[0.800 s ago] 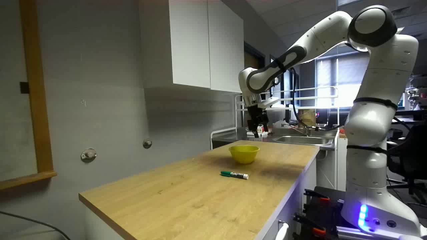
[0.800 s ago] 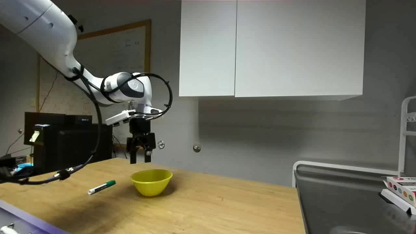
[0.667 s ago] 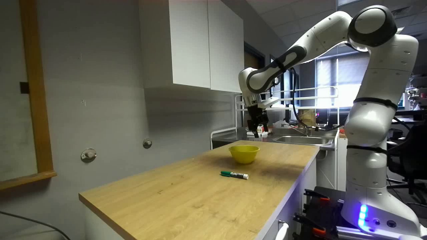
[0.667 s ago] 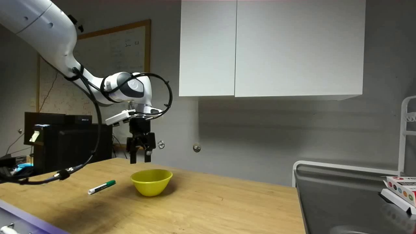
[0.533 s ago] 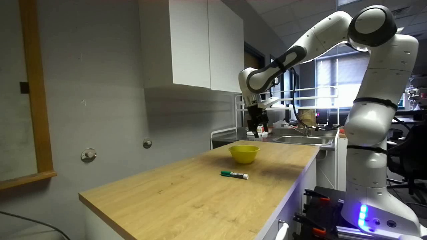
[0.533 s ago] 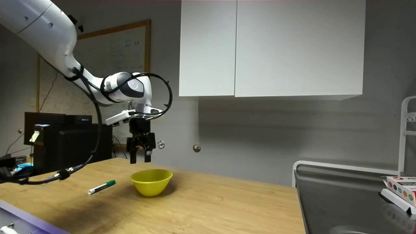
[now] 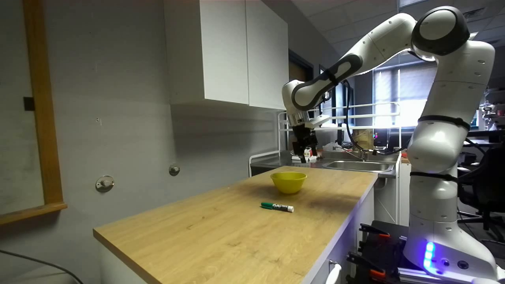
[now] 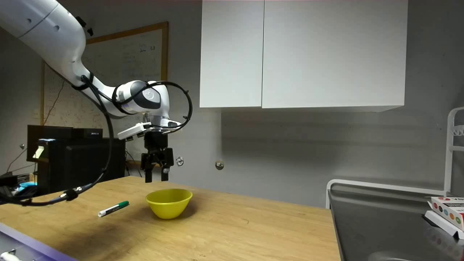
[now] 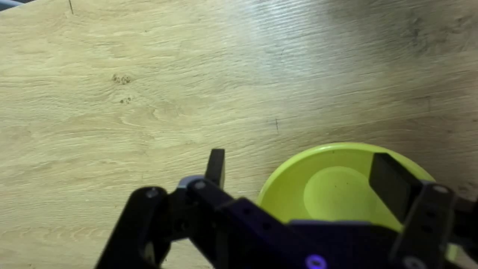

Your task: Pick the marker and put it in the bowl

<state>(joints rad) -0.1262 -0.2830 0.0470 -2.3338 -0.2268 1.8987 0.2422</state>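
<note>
The marker (image 7: 277,207) is thin, with a green cap and a white end. It lies flat on the wooden table beside the yellow bowl (image 7: 288,184), apart from it. Both also show in an exterior view, the marker (image 8: 113,209) to the left of the bowl (image 8: 168,209). The bowl stands upright and looks empty in the wrist view (image 9: 287,186). My gripper (image 8: 156,177) is open with nothing between its fingers, raised above the table near the bowl. In the wrist view its fingers (image 9: 298,160) are wide apart, one over the bowl. The marker is out of the wrist view.
The wooden table (image 7: 205,236) runs along a grey wall under white cabinets (image 8: 304,54). A sink (image 7: 357,165) and a dark counter with a small box (image 8: 449,210) adjoin it. Dark equipment (image 8: 83,159) stands behind the table. A black cable (image 8: 105,163) hangs from the arm.
</note>
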